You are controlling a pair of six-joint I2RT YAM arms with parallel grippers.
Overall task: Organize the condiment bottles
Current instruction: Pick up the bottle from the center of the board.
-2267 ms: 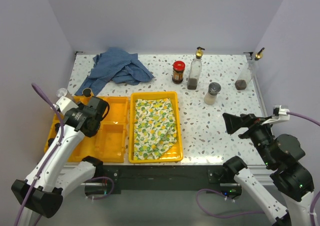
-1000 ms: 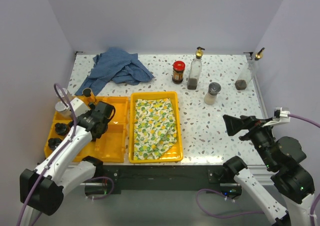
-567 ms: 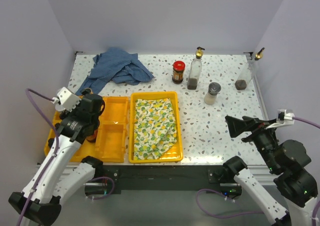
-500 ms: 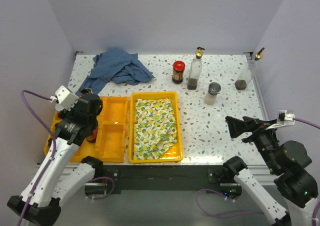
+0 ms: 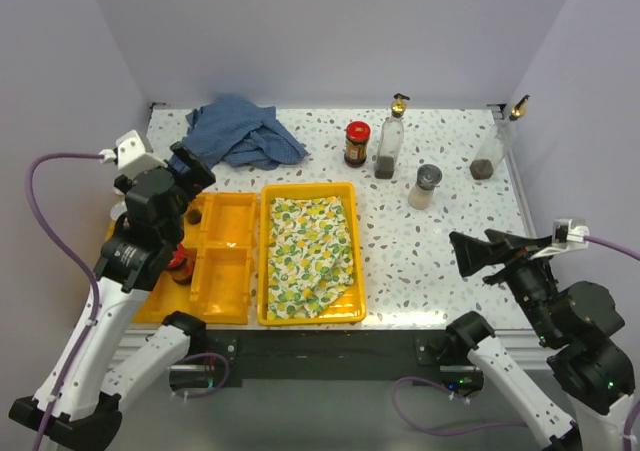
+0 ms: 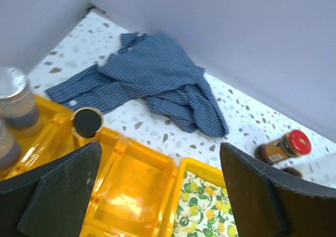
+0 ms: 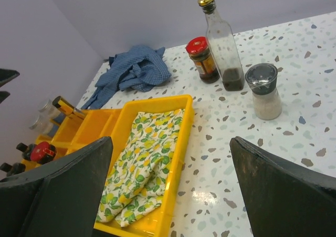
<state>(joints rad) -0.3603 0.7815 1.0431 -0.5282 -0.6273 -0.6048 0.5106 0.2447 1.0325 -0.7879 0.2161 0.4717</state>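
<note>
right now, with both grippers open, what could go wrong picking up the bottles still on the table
The tall glass bottle stands right beside the red-lidded jar; the open right gripper closing on one might tip the other. The far-right bottle sits near the right edge of the table, so a nudge could push it against the wall.

Top view looks down from behind; both wrist views slant toward the back, sharing the red-lidded jar (image 6: 286,146) (image 7: 202,58)

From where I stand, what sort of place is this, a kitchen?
Probably a robot test cell staged as a kitchen counter: plain lilac walls box in a speckled tabletop, two robot arms sit at its near edge, and condiment bottles stand near yellow trays.
</note>
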